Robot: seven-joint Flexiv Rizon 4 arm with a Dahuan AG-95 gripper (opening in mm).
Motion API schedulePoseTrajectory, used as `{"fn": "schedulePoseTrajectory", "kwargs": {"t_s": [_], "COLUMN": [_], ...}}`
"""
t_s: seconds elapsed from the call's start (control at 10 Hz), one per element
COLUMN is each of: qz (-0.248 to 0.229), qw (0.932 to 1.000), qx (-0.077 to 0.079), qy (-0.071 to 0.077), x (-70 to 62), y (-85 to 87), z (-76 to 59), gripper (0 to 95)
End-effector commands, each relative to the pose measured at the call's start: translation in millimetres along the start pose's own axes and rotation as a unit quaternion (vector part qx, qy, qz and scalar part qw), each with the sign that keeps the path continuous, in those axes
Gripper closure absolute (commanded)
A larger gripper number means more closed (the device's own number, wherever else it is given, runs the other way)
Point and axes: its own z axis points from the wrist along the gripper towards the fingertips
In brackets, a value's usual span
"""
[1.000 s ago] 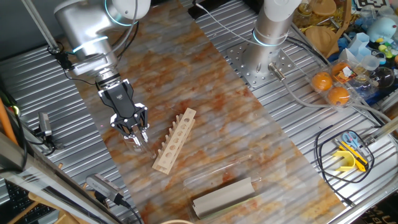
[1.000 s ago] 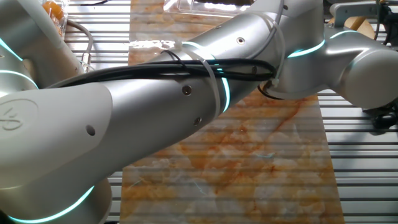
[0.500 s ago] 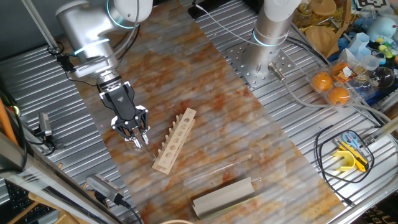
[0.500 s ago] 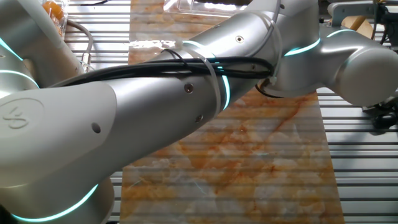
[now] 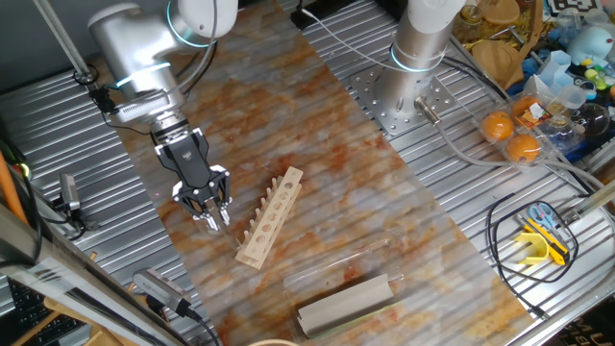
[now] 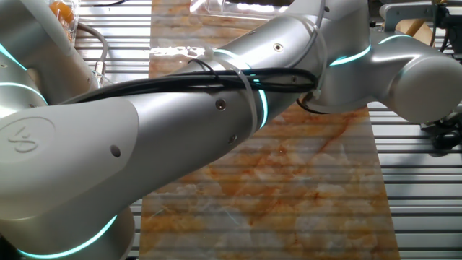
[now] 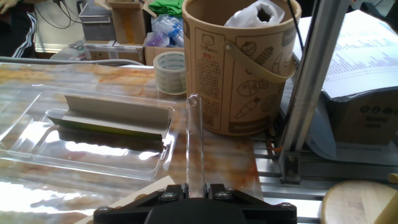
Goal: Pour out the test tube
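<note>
So compared with a second ago, the tool (image 5: 212,214) in one fixed view has drifted a touch toward the wooden rack (image 5: 270,217) and sits slightly lower; half a second ago it was nearly where it is now, so the motion looks to be slowing. My read is that it's carrying the tube and no pour has started. In that view I can only faintly pick out the glass between the fingers, it's so small and clear. The other fixed view is mostly the arm (image 6: 216,123) blocking everything; barely shifted, and the tool isn't visible there. The hand view settles it: the tool is clamped on the test tube (image 7: 194,140), which runs straight out ahead of the fingers. Whether there's any liquid inside, I can't tell.
</note>
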Motion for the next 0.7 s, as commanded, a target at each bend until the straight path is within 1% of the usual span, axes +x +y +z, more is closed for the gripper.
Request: {"fn": "schedulePoseTrajectory", "kwargs": {"t_s": [0.1, 0.5, 0.7], "qz": [0.001, 0.002, 0.005], "qw": [1.0, 1.0, 1.0], "qx": [0.001, 0.003, 0.004], "qy": [-0.001, -0.003, -0.007], "x": [0.4, 0.7, 0.2], "y": [0.8, 0.6, 0.4], "z": [1.8, 3.4, 5.2], "gripper": [95.0, 95.0, 95.0]}}
